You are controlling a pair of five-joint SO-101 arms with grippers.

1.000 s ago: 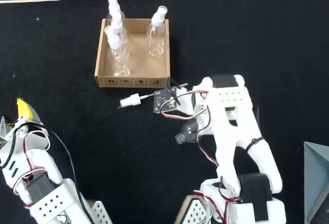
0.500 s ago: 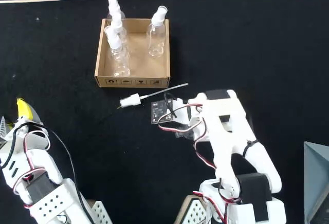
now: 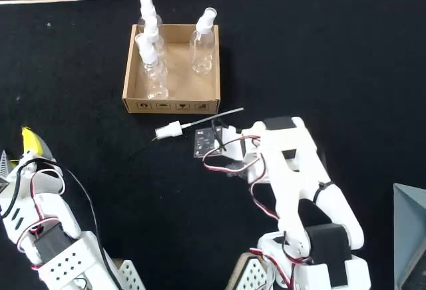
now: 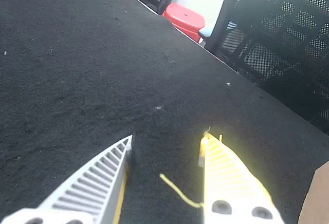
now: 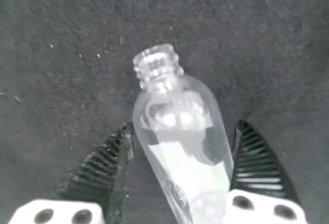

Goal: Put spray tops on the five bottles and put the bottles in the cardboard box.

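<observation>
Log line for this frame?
right end effector open around uncapped bottle on table | left end effector open above table | loose spray top beside cardboard box | four capped bottles upright inside

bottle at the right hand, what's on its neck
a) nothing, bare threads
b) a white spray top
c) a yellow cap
a: the bottle lying between the right hand's fingers has a bare threaded neck, and a loose spray top lies beside the box.
</observation>
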